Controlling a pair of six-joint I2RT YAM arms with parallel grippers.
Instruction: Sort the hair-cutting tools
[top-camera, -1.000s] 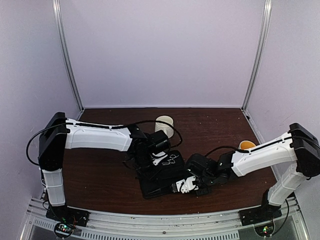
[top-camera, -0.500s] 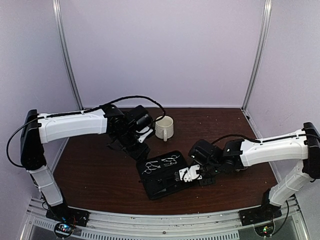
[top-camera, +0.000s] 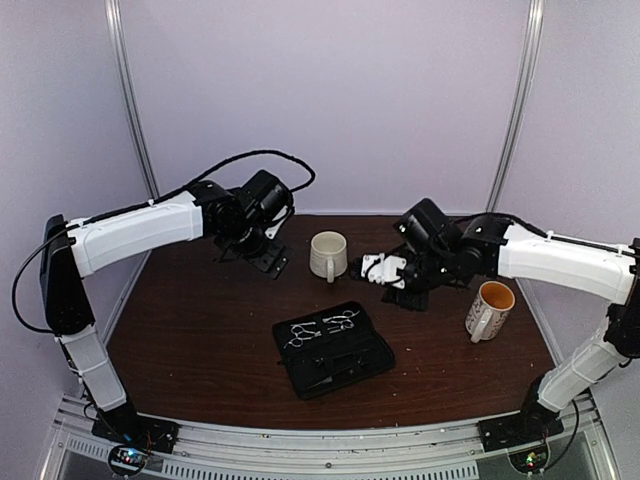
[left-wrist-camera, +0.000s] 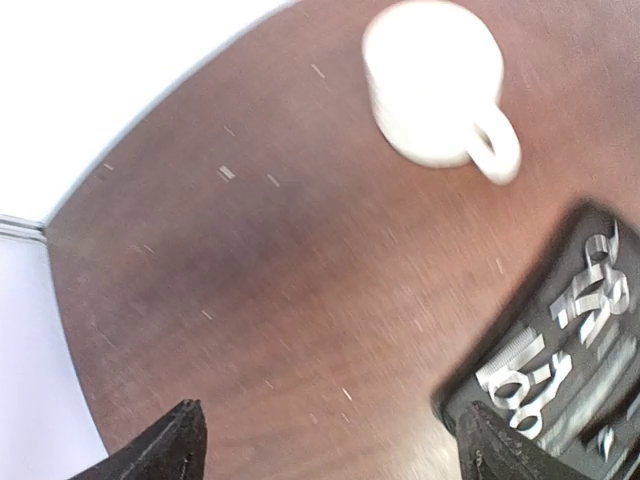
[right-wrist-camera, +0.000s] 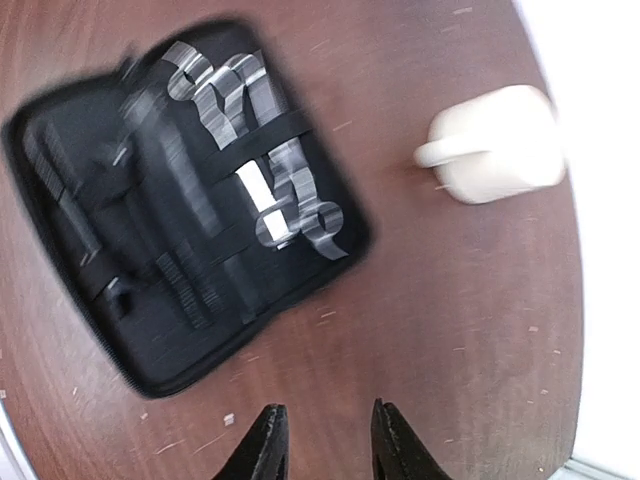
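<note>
Dark brown wood makes up the table (top-camera: 190, 340) in the overhead view, and a flat black rectangular case (top-camera: 345, 365) lies open near its middle. On the far half of that case rest two slim silver metal scissors (top-camera: 322, 328), side by side, with their finger rings showing. A cream ceramic mug (top-camera: 328, 255) stands just beyond the case, and a white mug with a yellow lining (top-camera: 488, 308) stands well off to the right. The left gripper (top-camera: 260, 258) hangs over the far left of the table, left of the cream mug. The right gripper (top-camera: 382, 270) hangs on that mug's other side. Both are well apart from the case and carry nothing.

From the left wrist, the left gripper (left-wrist-camera: 330, 450) has its fingers (left-wrist-camera: 180, 445) in the bottom corners, spread wide over bare wood. The cream mug (left-wrist-camera: 430, 80) sits at the top. The case (left-wrist-camera: 600, 420) and the blurred scissors (left-wrist-camera: 560, 340) lie at the lower right edge.

From the right wrist, the right gripper (right-wrist-camera: 325, 445) shows a narrow gap between its fingertips (right-wrist-camera: 265, 440), with only table in it. The case (right-wrist-camera: 130, 330) fills the upper left, and the scissors (right-wrist-camera: 260, 160) lie under a black strap. The rest of its contents is too blurred to name. The cream mug (right-wrist-camera: 500, 145) lies to the right with its handle toward the case.
</note>
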